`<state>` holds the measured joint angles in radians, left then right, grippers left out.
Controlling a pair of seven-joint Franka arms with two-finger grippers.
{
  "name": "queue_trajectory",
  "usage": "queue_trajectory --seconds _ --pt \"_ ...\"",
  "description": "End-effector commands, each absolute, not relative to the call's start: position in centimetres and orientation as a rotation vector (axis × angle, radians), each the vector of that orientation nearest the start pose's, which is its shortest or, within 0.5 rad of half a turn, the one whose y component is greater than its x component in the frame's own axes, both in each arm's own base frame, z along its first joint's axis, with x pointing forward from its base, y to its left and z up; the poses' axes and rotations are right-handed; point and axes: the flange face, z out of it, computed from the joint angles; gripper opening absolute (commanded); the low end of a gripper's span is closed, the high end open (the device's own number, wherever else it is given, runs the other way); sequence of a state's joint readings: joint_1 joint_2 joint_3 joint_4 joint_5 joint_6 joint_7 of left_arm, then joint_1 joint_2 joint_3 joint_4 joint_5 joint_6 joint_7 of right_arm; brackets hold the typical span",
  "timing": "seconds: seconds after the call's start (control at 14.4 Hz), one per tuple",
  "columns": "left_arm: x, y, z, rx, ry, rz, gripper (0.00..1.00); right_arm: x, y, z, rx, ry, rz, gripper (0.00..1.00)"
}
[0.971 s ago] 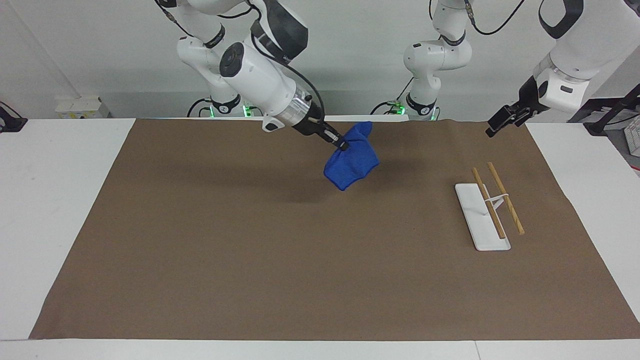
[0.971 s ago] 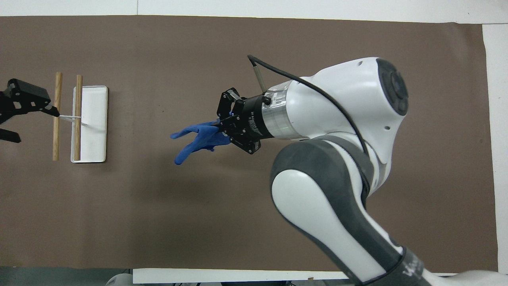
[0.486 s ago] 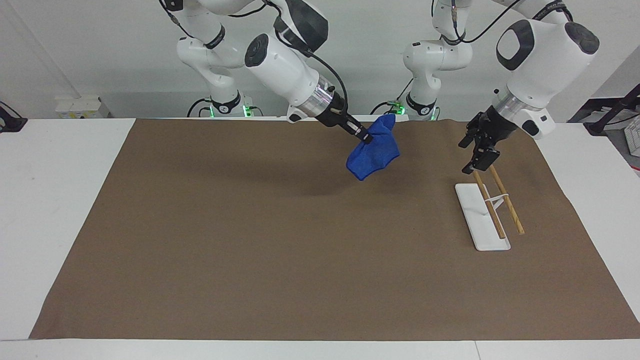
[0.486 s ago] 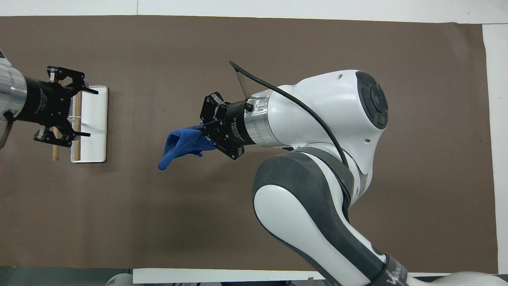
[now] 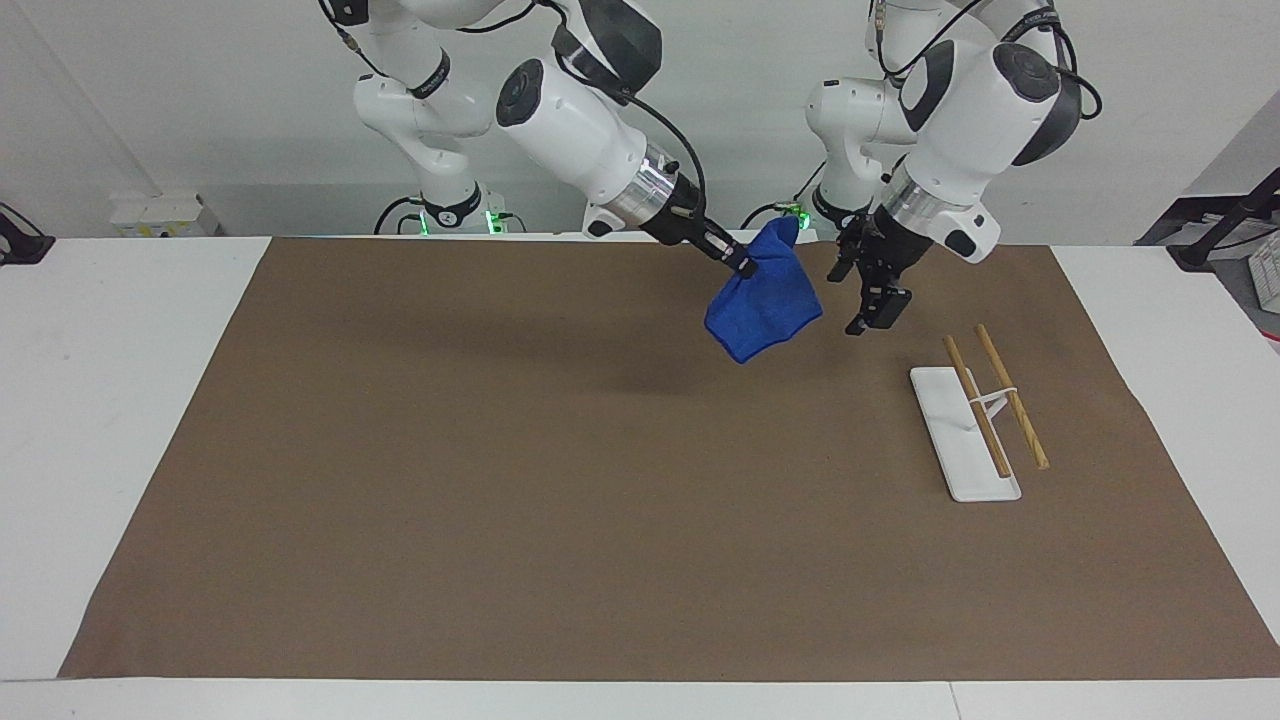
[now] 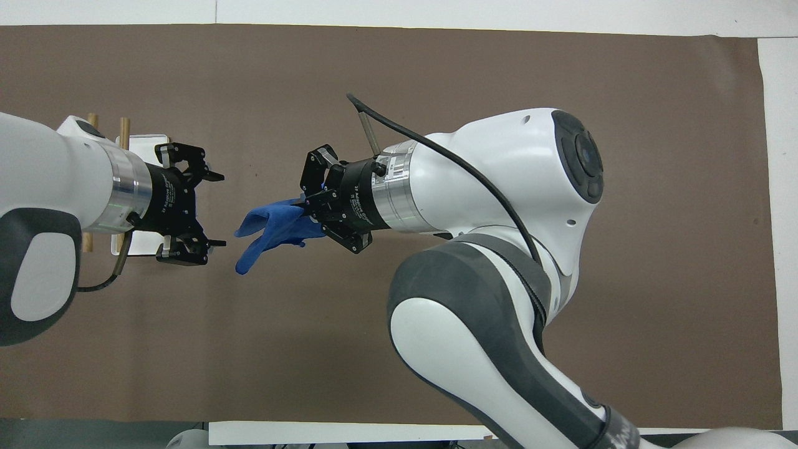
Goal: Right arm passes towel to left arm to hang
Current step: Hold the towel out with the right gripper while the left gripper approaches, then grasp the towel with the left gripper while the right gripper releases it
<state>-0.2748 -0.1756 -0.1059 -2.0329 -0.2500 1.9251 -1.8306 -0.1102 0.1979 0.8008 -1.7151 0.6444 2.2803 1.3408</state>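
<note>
My right gripper (image 5: 747, 267) is shut on the upper edge of the blue towel (image 5: 765, 308) and holds it in the air over the brown mat. The towel hangs bunched below the fingers. In the overhead view the right gripper (image 6: 307, 209) grips the towel (image 6: 268, 227), which trails toward the left arm. My left gripper (image 5: 848, 300) is open and empty, in the air beside the towel, with a small gap to the cloth. In the overhead view the left gripper (image 6: 215, 211) has its fingers spread wide and facing the towel's free end.
A white rack base (image 5: 960, 435) with two wooden rods (image 5: 1010, 395) stands on the mat (image 5: 500, 500) toward the left arm's end. In the overhead view the left arm covers most of the rack (image 6: 146, 138).
My left arm has swung in from over the rack toward the towel, its gripper open. My right arm has carried the towel a little farther toward the left arm.
</note>
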Motion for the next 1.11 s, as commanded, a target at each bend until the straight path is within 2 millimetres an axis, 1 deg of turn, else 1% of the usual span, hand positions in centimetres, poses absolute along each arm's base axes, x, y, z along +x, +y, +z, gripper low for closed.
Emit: queue_trajectory --seconds 0.0,0.14,0.28,0.35,0.42,0.49,0.62,0.76,0.83,1.04 --pt "44.9 -21.1 51.9 -2.359 -2.349 0.251 1.00 51.3 39.6 55.4 -2.054 1.171 0.526 0.00" --pt "44.6 -22.7 51.5 -2.377 -2.344 0.251 1.00 51.2 39.6 55.4 -2.055 1.170 0.526 0.00" --pt "44.6 -22.8 51.1 -2.372 -2.373 0.239 0.98 51.2 39.6 55.4 -2.056 1.168 0.525 0.00" --pt "44.6 -23.0 50.9 -2.379 -2.375 0.238 0.92 51.3 39.6 55.4 -2.056 1.169 0.527 0.00" --pt "44.8 -23.3 50.8 -2.377 -2.394 0.257 0.83 51.2 39.6 55.4 -2.056 1.168 0.525 0.00" --pt "45.3 -23.1 50.5 -2.367 -2.425 0.267 0.69 51.3 39.5 55.4 -2.056 1.169 0.523 0.00" --pt "45.8 -22.8 50.8 -2.375 -2.455 0.254 0.41 51.2 39.6 55.4 -2.058 1.166 0.523 0.00" --pt "45.9 -22.8 50.7 -2.384 -2.446 0.252 0.13 51.3 39.5 55.4 -2.058 1.166 0.522 0.00" --pt "45.9 -22.9 50.6 -2.386 -2.441 0.253 0.05 51.3 39.5 55.4 -2.058 1.166 0.522 0.00" --pt "45.8 -22.9 50.6 -2.387 -2.438 0.254 0.01 51.3 39.5 55.4 -2.062 1.162 0.520 0.00"
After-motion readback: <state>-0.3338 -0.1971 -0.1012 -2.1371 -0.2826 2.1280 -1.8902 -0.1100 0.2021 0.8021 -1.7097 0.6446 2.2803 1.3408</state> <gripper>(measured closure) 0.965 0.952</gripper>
